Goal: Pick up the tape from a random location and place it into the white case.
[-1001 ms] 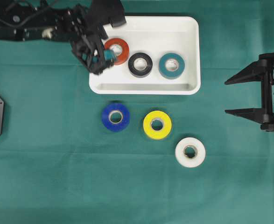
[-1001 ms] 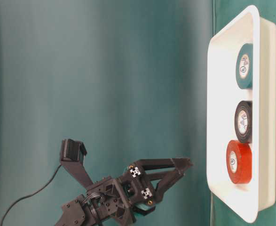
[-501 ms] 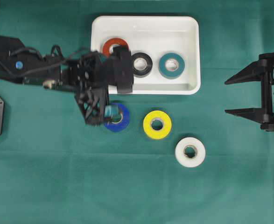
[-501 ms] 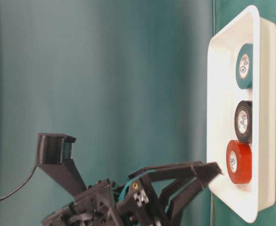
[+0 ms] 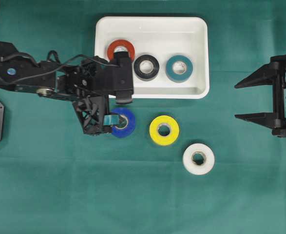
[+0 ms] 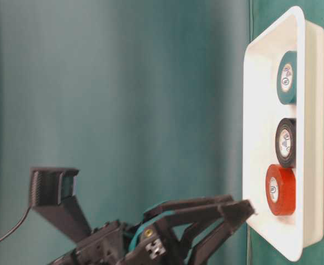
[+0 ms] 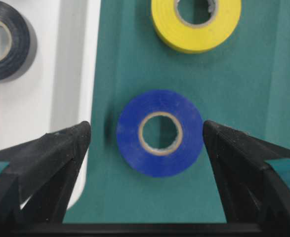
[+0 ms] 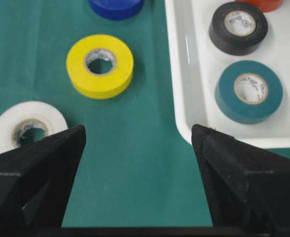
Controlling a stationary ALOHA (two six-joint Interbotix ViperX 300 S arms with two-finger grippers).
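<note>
The white case (image 5: 152, 29) holds a red (image 5: 113, 46), a black (image 5: 138, 68) and a teal tape roll (image 5: 170, 69). In front of it on the cloth lie a blue tape roll (image 5: 129, 127), a yellow one (image 5: 155, 134) and a white one (image 5: 206, 163). My left gripper (image 5: 108, 117) hangs open over the blue roll's left side. In the left wrist view the blue roll (image 7: 130, 143) lies between the spread fingers of that gripper (image 7: 145, 131), untouched. My right gripper (image 5: 236, 102) stands open at the right edge, empty (image 8: 138, 131).
The case's front rim (image 7: 70, 74) runs close beside the left gripper's upper finger. The yellow roll (image 7: 196, 39) lies just beyond the blue one. Green cloth covers the whole table. The left arm (image 5: 30, 78) stretches in from the left edge.
The left gripper has swung from above the red roll in the case forward to the blue roll on the cloth. The right arm has not moved.
</note>
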